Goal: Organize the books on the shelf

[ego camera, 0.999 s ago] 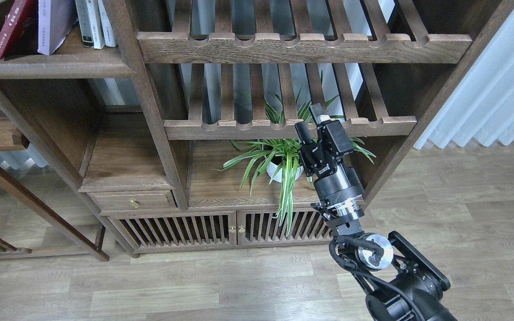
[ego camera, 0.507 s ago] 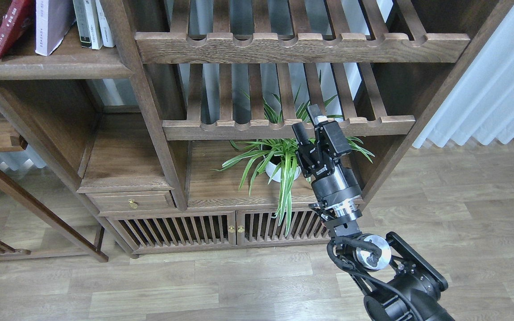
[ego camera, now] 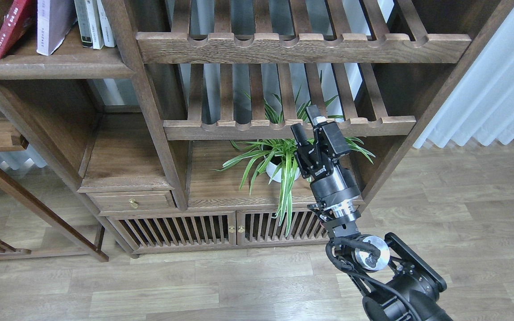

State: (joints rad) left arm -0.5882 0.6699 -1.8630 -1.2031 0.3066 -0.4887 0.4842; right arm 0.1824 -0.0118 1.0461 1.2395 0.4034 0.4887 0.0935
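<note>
Up in the top-left corner of the head view, the books stand on the shelf (ego camera: 56, 67), a solid dark-brown board with a rounded front edge. Only their lower parts show; the tops are cut off by the frame. The red book (ego camera: 9, 29) leans, its long axis tilted so the top falls to the right, its bottom corner on the board. Just beside it the white-and-lavender book (ego camera: 54, 24) stands closer to upright, its spine facing the camera. To its right, a few slim white-spined volumes (ego camera: 95, 22) stand upright against the cabinet post. A third, maroon paperback cannot be made out here.

Paperbacks like these will likely be light and somewhat floppy, with smooth covers that may slide between fingers. The safest hold is probably across the thickness near the spine, where the block is stiffest, low on the book so it does not sag or fan open.

The right gripper (ego camera: 307, 121) hangs well apart from the books, in front of the potted spider plant (ego camera: 279, 162) below a slatted rack (ego camera: 283, 129). Its two fingers stand apart and hold nothing. The left gripper is not in view.
</note>
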